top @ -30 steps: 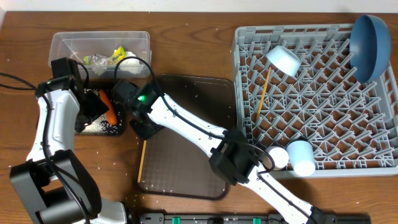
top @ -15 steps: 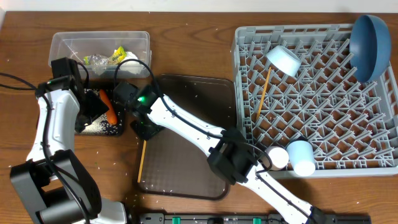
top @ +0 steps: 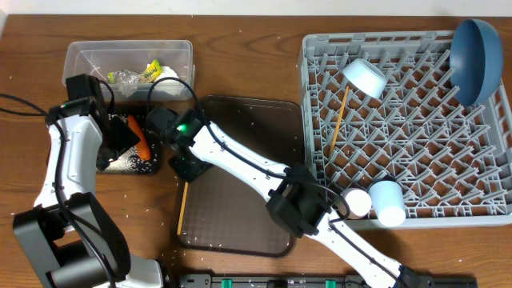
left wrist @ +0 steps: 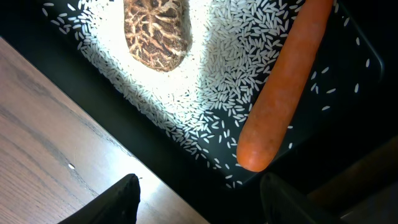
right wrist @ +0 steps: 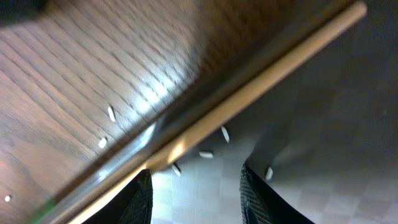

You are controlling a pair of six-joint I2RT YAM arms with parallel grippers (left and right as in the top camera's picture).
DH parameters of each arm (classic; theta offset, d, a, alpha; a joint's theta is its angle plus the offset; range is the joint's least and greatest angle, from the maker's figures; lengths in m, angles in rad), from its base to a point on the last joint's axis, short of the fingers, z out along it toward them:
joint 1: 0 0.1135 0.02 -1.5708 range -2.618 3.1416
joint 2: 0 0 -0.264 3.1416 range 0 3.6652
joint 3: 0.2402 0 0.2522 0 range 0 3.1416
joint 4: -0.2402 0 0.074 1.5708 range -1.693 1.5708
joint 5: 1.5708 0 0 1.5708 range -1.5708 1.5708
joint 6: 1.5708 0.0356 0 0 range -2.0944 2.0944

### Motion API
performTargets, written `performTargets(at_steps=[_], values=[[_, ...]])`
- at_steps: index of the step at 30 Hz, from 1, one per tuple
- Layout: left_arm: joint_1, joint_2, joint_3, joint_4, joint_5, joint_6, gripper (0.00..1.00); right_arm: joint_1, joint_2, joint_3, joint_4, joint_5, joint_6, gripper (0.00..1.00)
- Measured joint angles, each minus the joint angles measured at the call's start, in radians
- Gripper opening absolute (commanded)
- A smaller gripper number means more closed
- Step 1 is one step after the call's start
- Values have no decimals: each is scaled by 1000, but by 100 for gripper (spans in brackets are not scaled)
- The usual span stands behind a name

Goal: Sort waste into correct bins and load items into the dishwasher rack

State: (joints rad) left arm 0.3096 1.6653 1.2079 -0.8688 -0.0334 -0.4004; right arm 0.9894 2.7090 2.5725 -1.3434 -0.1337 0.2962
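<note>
The black tray (top: 108,164) holds the orange carrot (top: 142,140), white rice (left wrist: 224,68) and a brown food lump (left wrist: 155,31). My left gripper (left wrist: 199,199) is open just above the tray's edge, beside the carrot's tip (left wrist: 280,93). My right gripper (right wrist: 196,193) is open low over the dark-brown serving tray's left edge, next to a wooden chopstick (right wrist: 236,112) that also shows in the overhead view (top: 182,210). The clear tub (top: 128,60) holds tissue and a yellow-green wrapper (top: 150,72). The grey rack (top: 404,128) holds the blue plate (top: 474,50), bowl (top: 366,76), a chopstick (top: 338,120) and two cups (top: 376,202).
The dark-brown serving tray (top: 244,176) lies between the bins and the rack, with rice grains scattered on it (right wrist: 205,154) and on the wooden table (top: 240,20). My right arm crosses over the serving tray from the front.
</note>
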Motion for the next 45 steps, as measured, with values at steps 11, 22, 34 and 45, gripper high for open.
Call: performTargets(at_steps=[11, 22, 34, 45], values=[[0, 0, 0, 0, 0, 0, 63, -29, 0, 6, -66, -19, 39, 54], [0, 0, -2, 0, 0, 0, 63, -67, 21, 50, 5, -201, 145, 52], [0, 0, -3, -3, 0, 0, 63, -82, 37, 48, -32, -277, 206, 47], [0, 0, -3, -3, 0, 0, 63, -81, 38, 48, -37, -269, 224, 44]])
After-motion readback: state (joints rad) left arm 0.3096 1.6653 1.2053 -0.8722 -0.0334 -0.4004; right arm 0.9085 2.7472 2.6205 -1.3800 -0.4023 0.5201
